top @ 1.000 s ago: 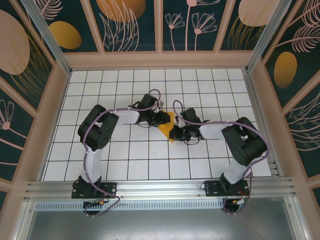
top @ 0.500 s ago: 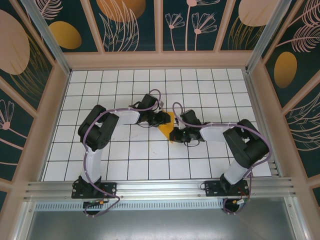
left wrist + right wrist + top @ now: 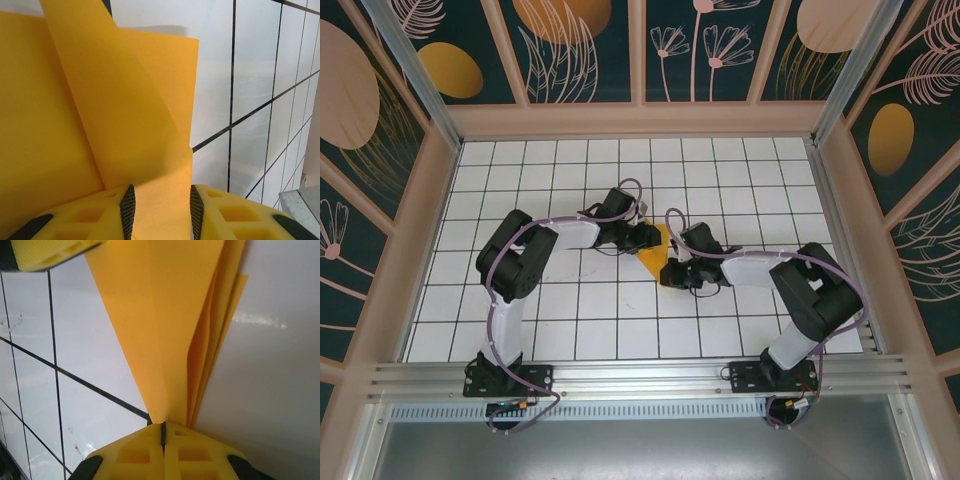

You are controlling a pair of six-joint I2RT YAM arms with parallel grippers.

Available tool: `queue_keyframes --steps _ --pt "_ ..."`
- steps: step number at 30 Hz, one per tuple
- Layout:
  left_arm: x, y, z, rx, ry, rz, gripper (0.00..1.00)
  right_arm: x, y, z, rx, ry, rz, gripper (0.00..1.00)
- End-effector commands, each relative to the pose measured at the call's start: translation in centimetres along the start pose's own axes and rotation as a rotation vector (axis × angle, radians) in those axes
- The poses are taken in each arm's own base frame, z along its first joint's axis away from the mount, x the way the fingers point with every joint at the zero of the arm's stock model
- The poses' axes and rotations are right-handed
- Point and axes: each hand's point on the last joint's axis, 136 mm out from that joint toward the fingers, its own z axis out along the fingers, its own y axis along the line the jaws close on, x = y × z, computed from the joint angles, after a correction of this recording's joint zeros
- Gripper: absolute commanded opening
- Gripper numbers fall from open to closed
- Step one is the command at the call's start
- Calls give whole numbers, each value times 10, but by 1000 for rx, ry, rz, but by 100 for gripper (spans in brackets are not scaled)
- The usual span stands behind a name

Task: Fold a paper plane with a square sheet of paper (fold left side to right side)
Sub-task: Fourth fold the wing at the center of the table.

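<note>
Right arm has shifted slightly nearer; right gripper (image 3: 163, 426) is closed tight, pressing on the paper plane (image 3: 170, 315) tip.
Left gripper (image 3: 161, 192) stands apart, a flap between its pads.

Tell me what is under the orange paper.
The white gridded table lies under the paper; its black lines run up to the sheet's edge and vanish beneath. The tiles straight below are covered, so anything lying there cannot be seen.

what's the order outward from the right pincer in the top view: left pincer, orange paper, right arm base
1. Folded bright orange paper, pressed by the right pincer.
2. Left pincer, over the paper's left side.
3. Right arm's black base, at the near edge.
</note>
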Motion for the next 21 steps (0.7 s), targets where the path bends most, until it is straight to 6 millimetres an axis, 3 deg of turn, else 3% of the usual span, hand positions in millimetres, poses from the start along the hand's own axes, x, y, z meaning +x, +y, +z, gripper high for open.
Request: queue_keyframes --steps 1,6,13,21 --pt "27 70 21 -201 55 -58 38 54 -25 -5 99 182 49 7" --pt "26 68 20 -197 54 -56 38 40 -10 -12 67 147 22 6" --pt "24 63 19 -187 50 -49 38 -14 29 -46 -94 -58 7 7" --pt "23 61 19 -180 49 -50 37 -34 28 -16 -59 -73 -2 7"
